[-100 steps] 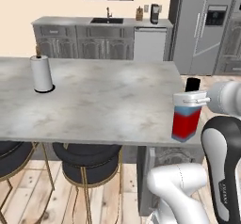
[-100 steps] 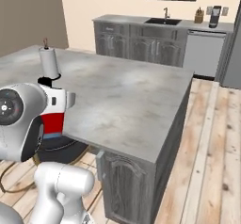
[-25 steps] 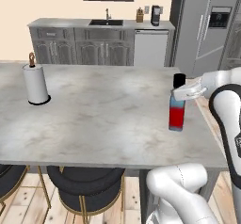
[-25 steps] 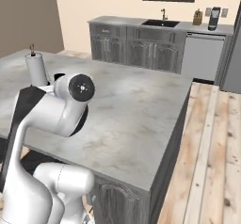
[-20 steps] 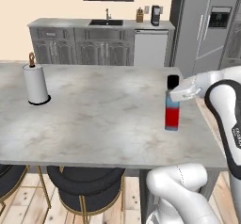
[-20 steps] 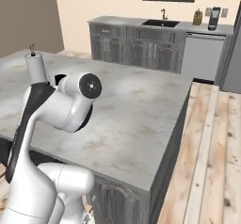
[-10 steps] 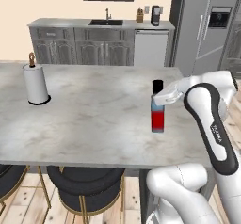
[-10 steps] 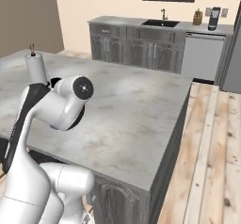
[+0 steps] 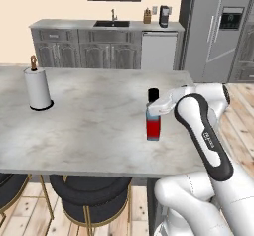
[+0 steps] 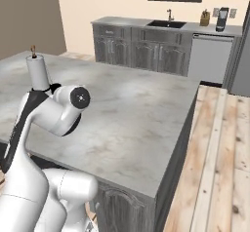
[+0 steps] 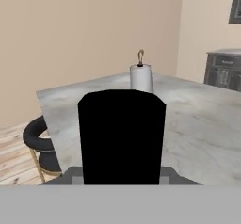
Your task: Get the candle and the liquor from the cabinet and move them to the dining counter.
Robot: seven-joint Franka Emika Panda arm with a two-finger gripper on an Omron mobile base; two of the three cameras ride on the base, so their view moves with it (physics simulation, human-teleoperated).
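The liquor (image 9: pixel 153 121) is seen upright above the dining counter (image 9: pixel 94 126), well right of the paper-towel roll (image 9: pixel 38 88), in the left base view, while in the right base view it is hidden behind the arm, and the gripper (image 9: pixel 155 109) is closed on its light blue upper part.

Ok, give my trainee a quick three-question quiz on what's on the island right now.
1. True or false: the end effector is shut on the liquor.
2. What stands on the dining counter towards its left end? A) kettle B) paper-towel roll C) candle
3. Is the liquor upright or tipped over?

Key: 1 true; 2 B; 3 upright.
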